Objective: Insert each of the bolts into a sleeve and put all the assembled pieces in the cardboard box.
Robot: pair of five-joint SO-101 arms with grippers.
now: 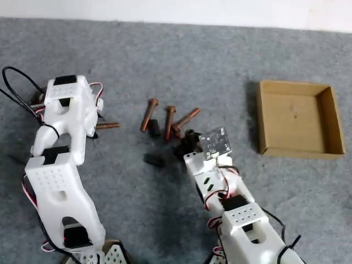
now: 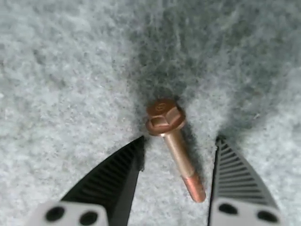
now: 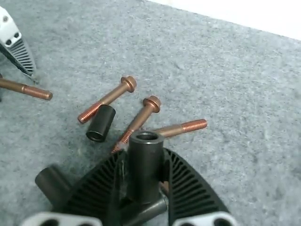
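High view far overhead — wrist views close above shared bolts [image 1: 169, 122]

We look down on a grey, felt-like mat [image 1: 181, 60] under soft, even light. Along its far edge we see a plain white strip [image 1: 220, 11].

Grey worktop [image 1: 181, 60] with a fuzzy, felt-like surface, fibres coarse and mottled in the close wrist views, soft dark shadows lying on it in patches, plain white strip [image 1: 220, 11] along its far edge
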